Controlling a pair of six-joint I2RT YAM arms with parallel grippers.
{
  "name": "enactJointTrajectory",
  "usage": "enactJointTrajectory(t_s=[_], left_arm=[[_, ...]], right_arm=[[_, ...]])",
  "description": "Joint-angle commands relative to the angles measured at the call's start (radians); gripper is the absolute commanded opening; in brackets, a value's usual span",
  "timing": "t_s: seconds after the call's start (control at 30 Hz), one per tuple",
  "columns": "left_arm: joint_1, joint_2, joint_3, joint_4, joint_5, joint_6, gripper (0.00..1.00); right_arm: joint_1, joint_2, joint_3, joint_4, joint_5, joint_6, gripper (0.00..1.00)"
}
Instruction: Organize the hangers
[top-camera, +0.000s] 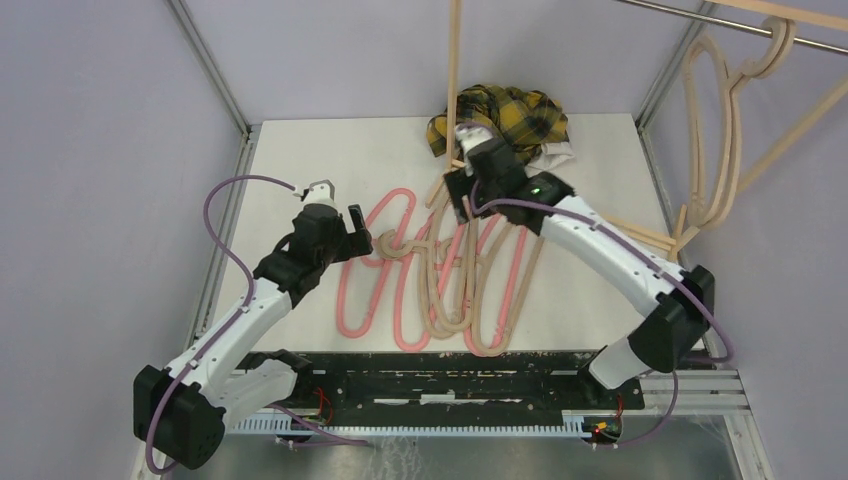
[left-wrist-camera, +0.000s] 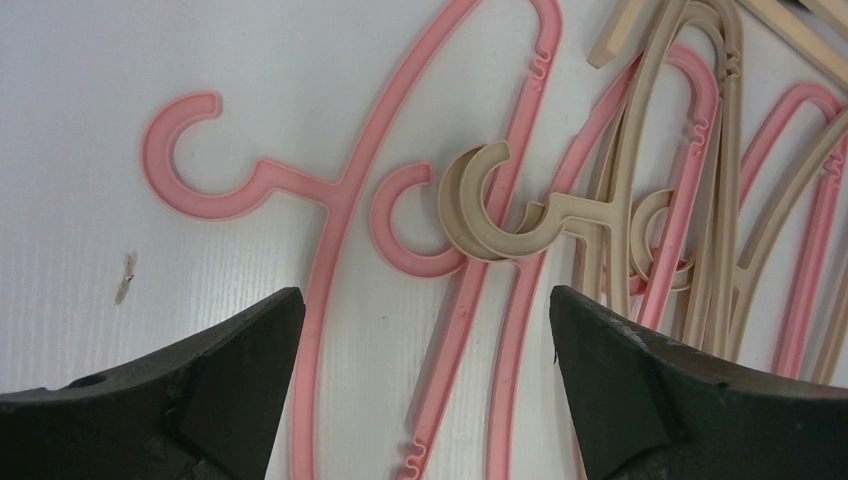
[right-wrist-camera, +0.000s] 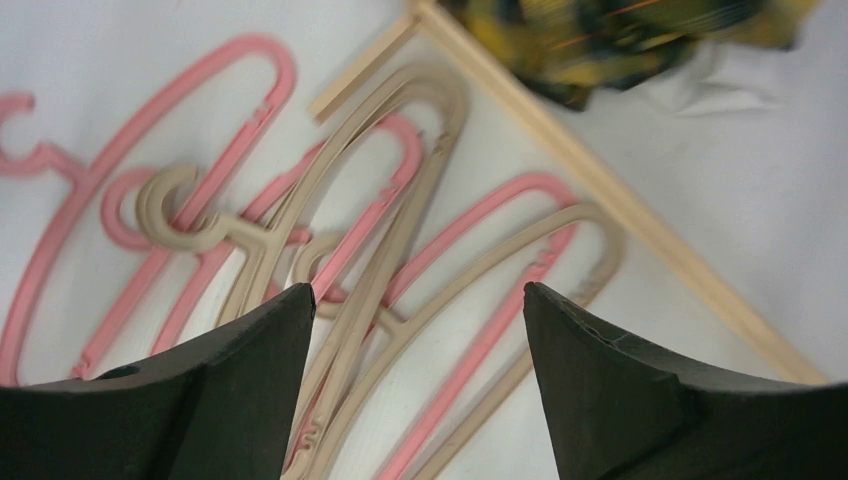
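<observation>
Looks like we're at the reach-in-and-grab step, with nothing picked up yet. The heap of thin pink and tan plastic hangers (top-camera: 450, 275) lies flat in the middle of the white table (top-camera: 320, 150), all overlapped and tangled, with the hooks at the left end. A couple of tan looped hangers (top-camera: 715, 130) already hang on the metal rail (top-camera: 700, 17) at the top right, so my guess is the rest need to go up there too. The left arm is bent at the elbow with its wrist tipped down over the hook end. The left gripper (left-wrist-camera: 425, 300) has its fingers spread wide and holds nothing; a pink hook (left-wrist-camera: 155, 160) and a tan hook (left-wrist-camera: 452, 205) lie on the table ahead of it. The right arm stretches out across to the far end of the heap, just beside the crumpled yellow-black plaid cloth (top-camera: 505, 120) and the light wooden rack frame (top-camera: 455, 60). The right gripper (right-wrist-camera: 417, 290) is also spread apart and empty, above the loops and not touching them. The next move probably needs some care: drop onto one single strand, pinch only that one, and tease it out without dragging the whole knot along.
</observation>
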Motion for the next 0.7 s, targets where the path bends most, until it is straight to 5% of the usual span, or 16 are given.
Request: enactJointTrajectory(t_s=[0.0,0.33,0.67], left_arm=[[0.004,0.004,0.026,0.037,-0.015,-0.010,0.99],[0.003,0.005,0.029,0.026,-0.018,-0.006,0.99],[0.003,-0.003,0.017,0.025,-0.013,-0.003,0.99]], right_arm=[[0.143,0.051,-0.102,0.064,0.049,0.084,0.84],[0.283,0.240,-0.157,0.133,-0.052,0.198,0.78],[0.344,0.339,-0.242,0.165,0.001,0.277,0.70]])
